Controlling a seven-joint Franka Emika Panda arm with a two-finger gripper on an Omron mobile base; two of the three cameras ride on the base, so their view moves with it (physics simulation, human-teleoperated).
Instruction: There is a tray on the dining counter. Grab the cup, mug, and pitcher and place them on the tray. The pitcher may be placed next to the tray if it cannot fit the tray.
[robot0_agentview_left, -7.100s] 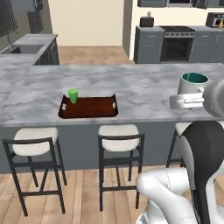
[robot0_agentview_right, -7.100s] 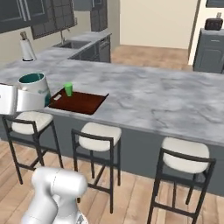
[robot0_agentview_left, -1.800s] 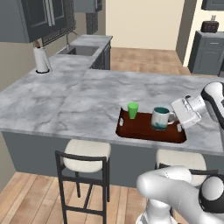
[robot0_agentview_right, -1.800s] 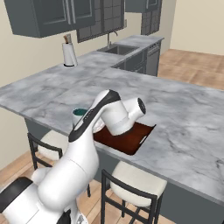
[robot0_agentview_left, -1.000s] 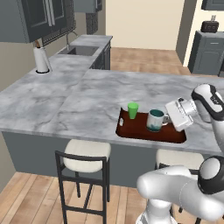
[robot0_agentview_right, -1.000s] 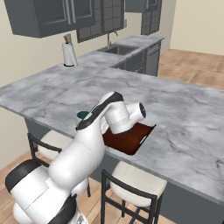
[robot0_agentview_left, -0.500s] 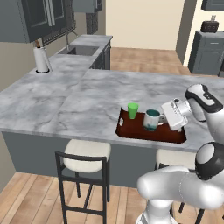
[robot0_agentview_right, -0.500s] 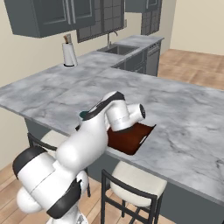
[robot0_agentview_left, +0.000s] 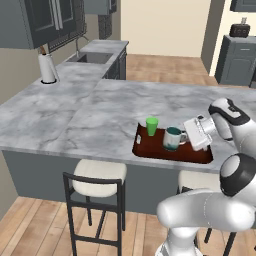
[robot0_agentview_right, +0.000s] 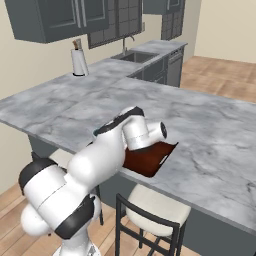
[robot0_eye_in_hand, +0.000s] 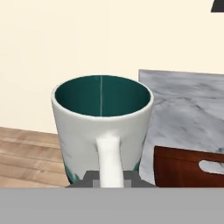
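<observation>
Mug (robot0_agentview_left: 172, 138) placement step: gripper (robot0_agentview_left: 186, 136) clamped tight on mug handle, mug low over tray (robot0_agentview_left: 192, 154) at 3 o'clock of cup (robot0_agentview_left: 151, 126); next likely release, then fetch pitcher.

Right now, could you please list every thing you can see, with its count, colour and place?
tray: one, dark reddish-brown, near the front edge of the dining counter.
cup: one, bright green, upright in the tray's far left corner.
mug: one, white with teal inside, over the tray to the right of the cup, handle towards the gripper.
dining counter: one, grey-white marble, long, across the middle.
paper towel roll: one, white, upright on the far counter beside the sink.
sink: one, grey, set in the far counter.
stools: at least two, dark frames with cream seats, in front of the counter.
gripper: one, white with dark tips, shut on the mug's handle.
</observation>
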